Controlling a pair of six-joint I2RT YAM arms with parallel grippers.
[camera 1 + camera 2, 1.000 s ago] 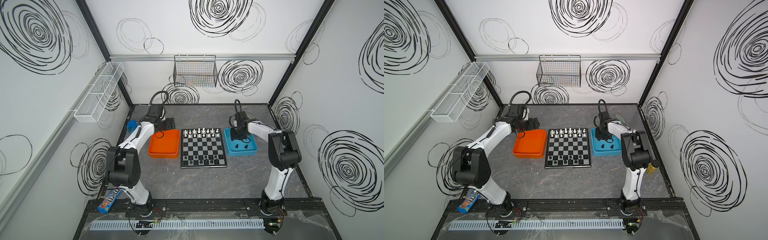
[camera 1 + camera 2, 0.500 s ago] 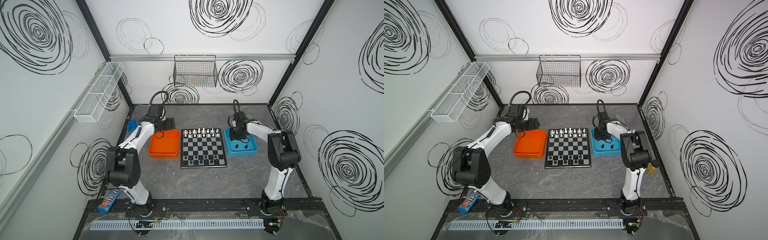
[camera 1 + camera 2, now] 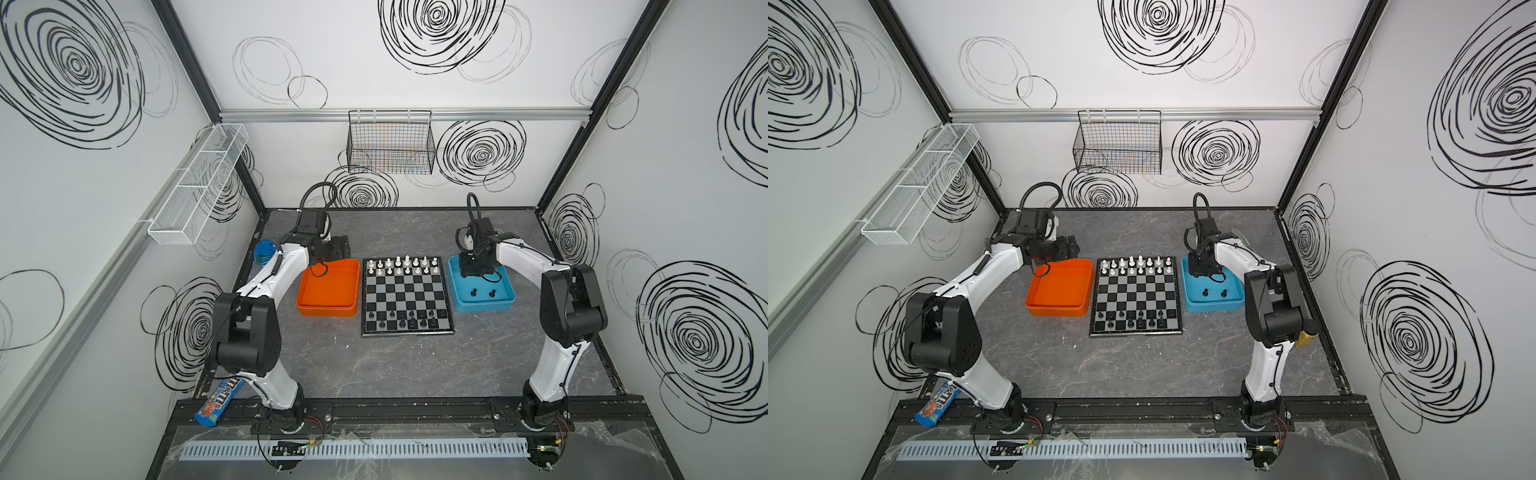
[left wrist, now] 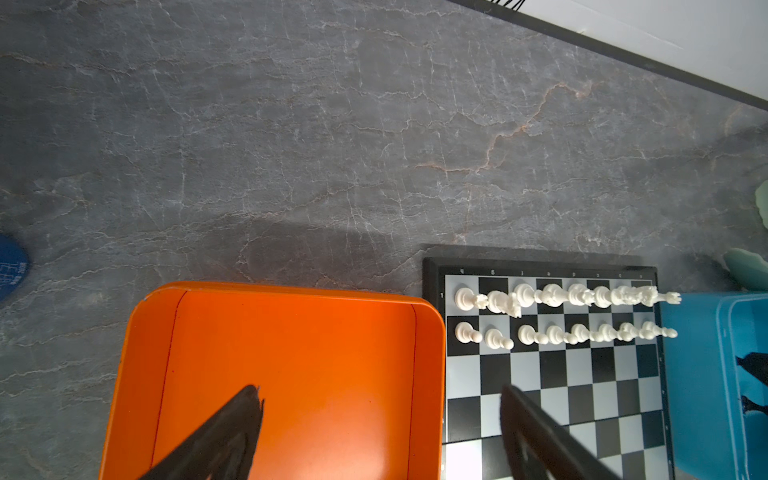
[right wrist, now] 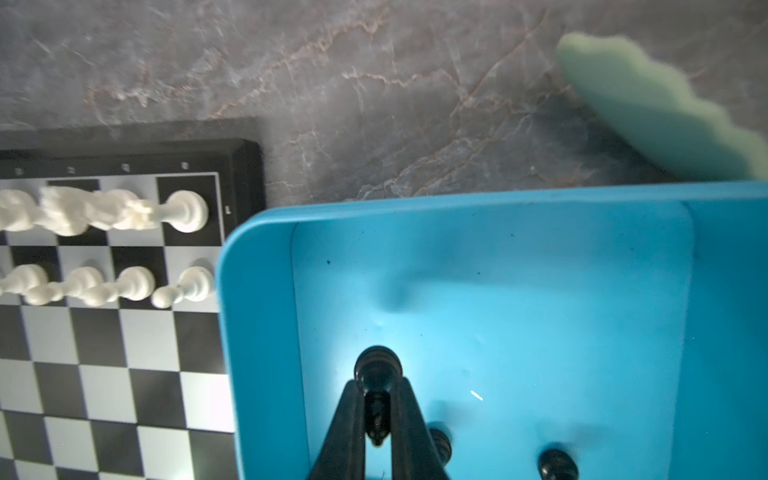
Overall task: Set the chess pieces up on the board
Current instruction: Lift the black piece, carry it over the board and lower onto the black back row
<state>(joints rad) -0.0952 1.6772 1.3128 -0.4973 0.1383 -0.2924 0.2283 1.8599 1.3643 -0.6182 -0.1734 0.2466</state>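
Right wrist view: right gripper (image 5: 377,399) clamped on a black piece (image 5: 377,368), its length along the fingers, inside the blue tray (image 5: 257,291); board (image 5: 104,374) just beside, on the left-arm side; right arm nearer.

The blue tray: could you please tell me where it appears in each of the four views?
Top view: blue tray right of the board.
Top view: the same spot.
Left wrist: past the board, opposite the orange tray, at.
Right wrist: beside the board's corner, black pieces inside.
Shared landmark: the two rows of white pieces on the board.
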